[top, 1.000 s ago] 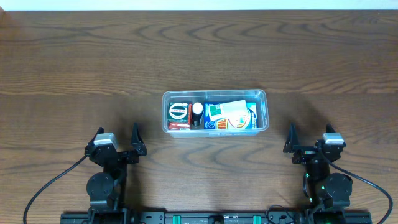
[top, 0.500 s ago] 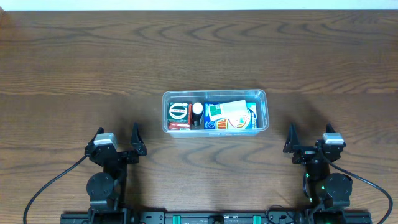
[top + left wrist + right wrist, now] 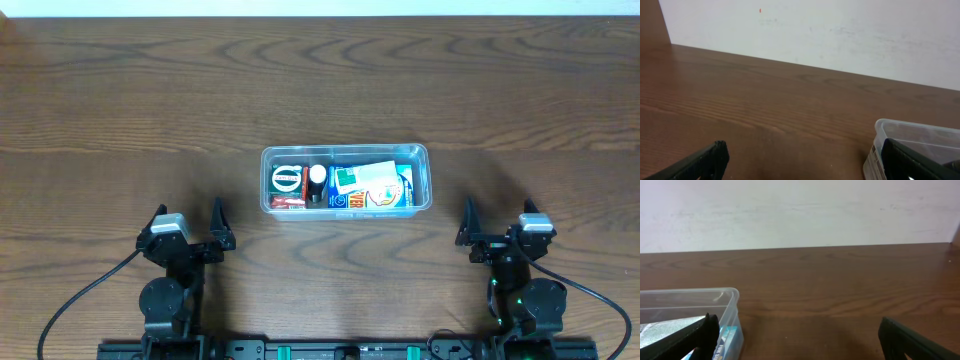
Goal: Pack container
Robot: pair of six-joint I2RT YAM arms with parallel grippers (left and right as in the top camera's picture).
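The container is a clear rectangular tub in the middle of the table, holding several small packets: red and green ones at its left, blue and white ones at its right. Its corner shows in the left wrist view and in the right wrist view. My left gripper is open and empty near the front edge, left of the tub; it also shows in the left wrist view. My right gripper is open and empty, right of the tub; it also shows in the right wrist view.
A wooden table spreads under everything. A white wall stands beyond the table's far edge. Black cables run from both grippers toward the front edge.
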